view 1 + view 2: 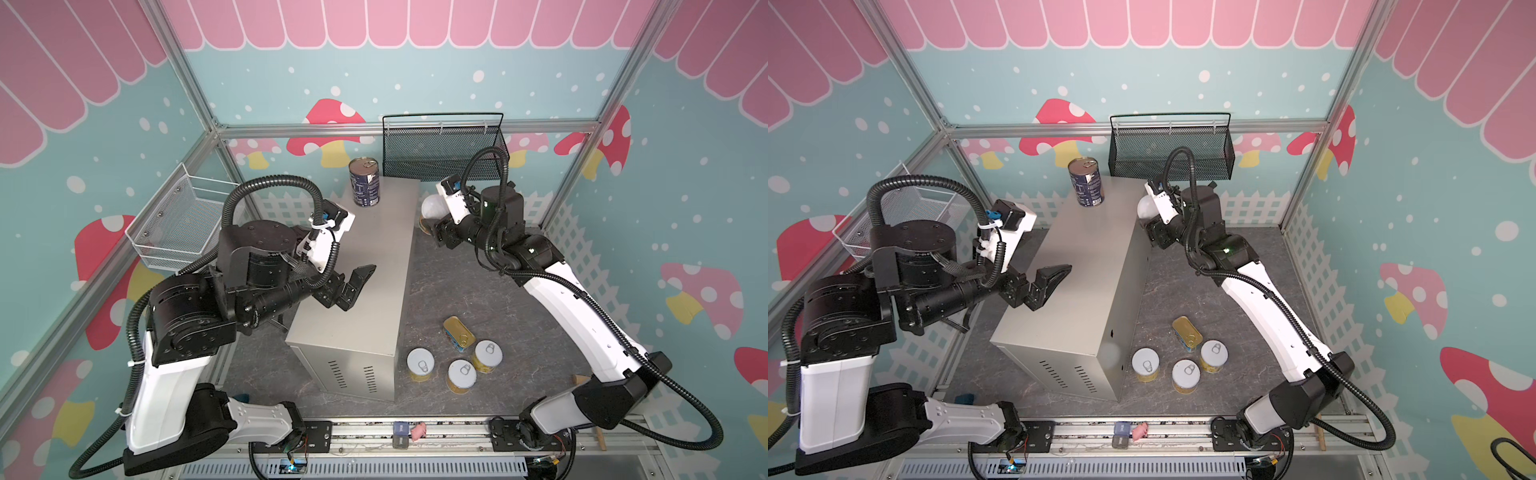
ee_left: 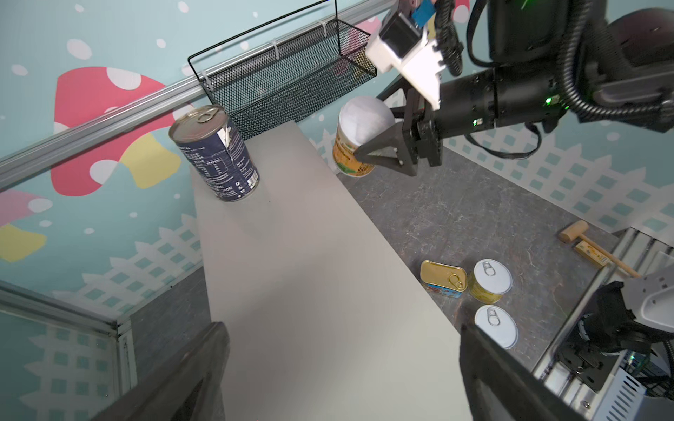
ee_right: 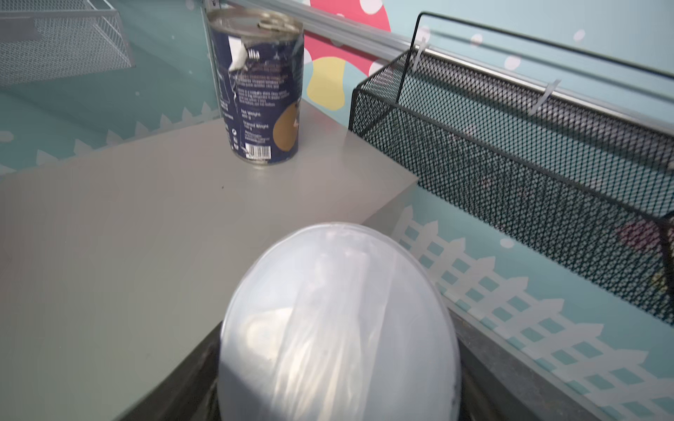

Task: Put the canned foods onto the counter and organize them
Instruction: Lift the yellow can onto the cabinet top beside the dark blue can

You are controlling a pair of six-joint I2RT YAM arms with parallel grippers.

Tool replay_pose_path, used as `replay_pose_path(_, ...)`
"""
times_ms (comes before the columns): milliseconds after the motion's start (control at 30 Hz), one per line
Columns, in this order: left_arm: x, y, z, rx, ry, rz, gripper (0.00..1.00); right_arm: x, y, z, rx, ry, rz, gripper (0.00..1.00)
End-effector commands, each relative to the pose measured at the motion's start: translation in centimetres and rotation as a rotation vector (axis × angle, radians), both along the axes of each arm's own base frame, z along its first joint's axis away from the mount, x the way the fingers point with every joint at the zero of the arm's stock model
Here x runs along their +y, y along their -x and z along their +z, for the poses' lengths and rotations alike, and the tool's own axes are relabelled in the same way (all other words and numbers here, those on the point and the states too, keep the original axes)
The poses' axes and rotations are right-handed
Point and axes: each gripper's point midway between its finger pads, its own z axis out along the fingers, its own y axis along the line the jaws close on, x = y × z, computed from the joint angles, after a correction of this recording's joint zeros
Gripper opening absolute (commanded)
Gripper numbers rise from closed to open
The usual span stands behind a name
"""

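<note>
Navy can (image 1: 364, 181) upright on desk's (image 1: 365, 257) far left corner; right pincer (image 1: 430, 226) grips white-lidded can (image 2: 361, 124) beside far right corner; left pincer (image 1: 349, 286) wide open.

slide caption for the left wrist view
Right end effector grips the white-lidded yellow can beside the counter bearing the navy can.

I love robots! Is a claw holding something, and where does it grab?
The right claw grips the white-lidded yellow can by its sides, below the lid. The left claw is empty.
</note>
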Motion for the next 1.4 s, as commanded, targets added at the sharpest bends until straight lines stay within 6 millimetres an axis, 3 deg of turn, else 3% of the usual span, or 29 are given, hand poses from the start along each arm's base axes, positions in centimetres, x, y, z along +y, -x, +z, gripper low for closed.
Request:
replay_pose_path(0,-0.8,-0.2,-1.5,0.037,-0.061,-0.063,0.99,0.7,0.1,5.1,-0.130,-0.007,0.052,0.69)
replay_pose_path(200,-0.8,-1.3,-1.6,0.041,-0.029,-0.083,0.99,3.3,-0.7,7.7,-0.169,-0.015,0.165,0.70)
replay_pose_path(333,-0.8,-1.9,-2.1,0.031,-0.016,-0.094,0.99,4.6,-1.6,8.4,-0.146,-0.037,0.198,0.70)
replay_pose_path(500,-0.1,-2.9,-2.7,0.037,0.009,-0.070,0.99,5.7,-1.4,8.7,-0.124,-0.074,0.256,0.71)
replay_pose_path(633,0.1,-3.0,-3.0,0.027,0.017,-0.065,1.00,5.7,-1.3,8.3,-0.105,-0.073,0.258,0.72)
replay_pose_path(700,0.2,-3.1,-3.1,0.023,0.022,-0.061,1.00,6.4,-2.3,6.4,-0.065,-0.053,0.259,0.74)
replay_pose_path(833,0.5,-3.3,-3.2,0.024,0.044,-0.056,0.99,6.6,-2.6,5.6,-0.042,-0.050,0.266,0.75)
replay_pose_path(1367,0.6,-3.2,-3.5,0.004,0.093,-0.077,0.99,7.9,-4.5,4.9,-0.052,-0.082,0.263,0.83)
